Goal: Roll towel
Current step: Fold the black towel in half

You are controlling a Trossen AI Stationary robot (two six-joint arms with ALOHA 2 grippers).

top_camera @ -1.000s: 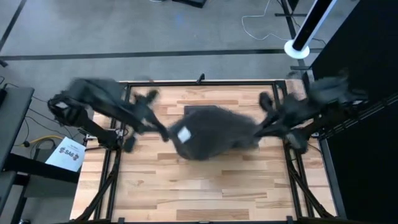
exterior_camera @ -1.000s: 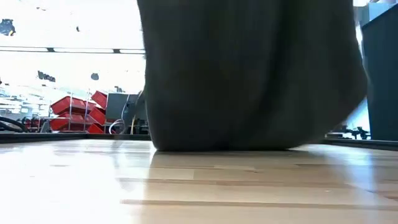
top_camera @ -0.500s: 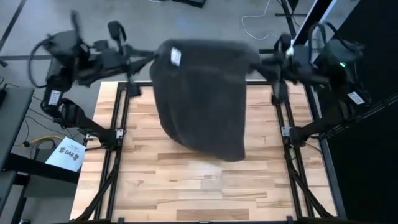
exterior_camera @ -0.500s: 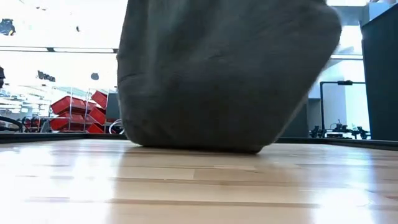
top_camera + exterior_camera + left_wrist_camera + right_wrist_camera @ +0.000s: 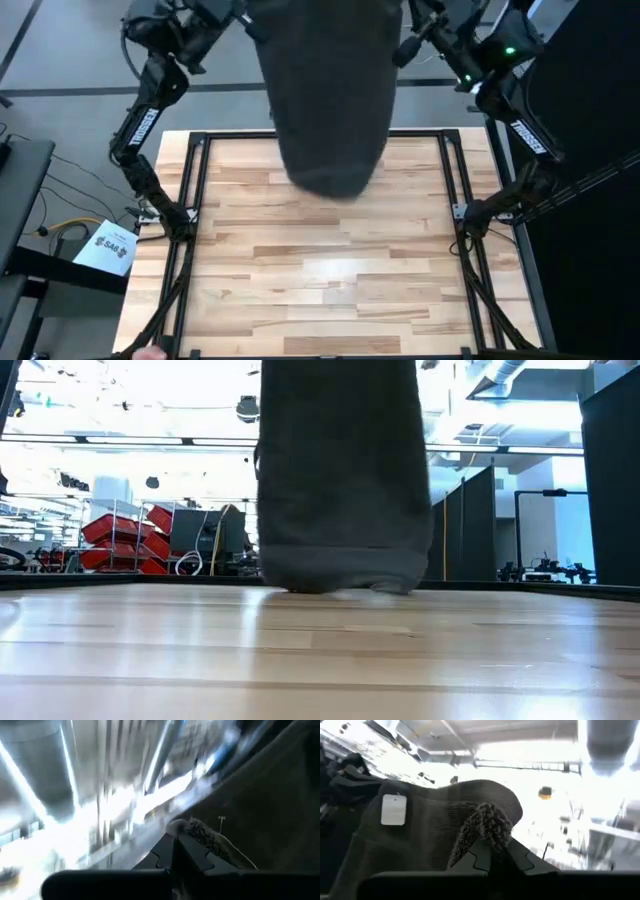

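The dark grey towel hangs high over the table's far part between my two raised grippers. My left gripper is shut on its upper left corner and my right gripper on its upper right corner. In the low view the towel drops as a narrow column; its lower end is at the tabletop, touching or just above, I cannot tell which. A white label shows near the top edge in the right wrist view. My left gripper pinches the towel's upper corner between its two shut fingers; a tuft of cloth sticks out past the fingertips. The towel hangs below the hold. My right gripper pinches the other upper corner between its two shut fingers, with a bunched tuft past the tips. The top edge sags between the two holds.
The wooden tabletop lies bare inside the black frame. A white sheet lies off the table's left side. Red bins and shelving stand in the room beyond the far edge.
Both grippers have risen a long way and gone toward the table's far edge, staying shut. The towel, already held up between the grippers a second ago, has been lifted higher and now hangs full length; its lower end has swung toward the far edge, and it hangs narrower than half a second ago.
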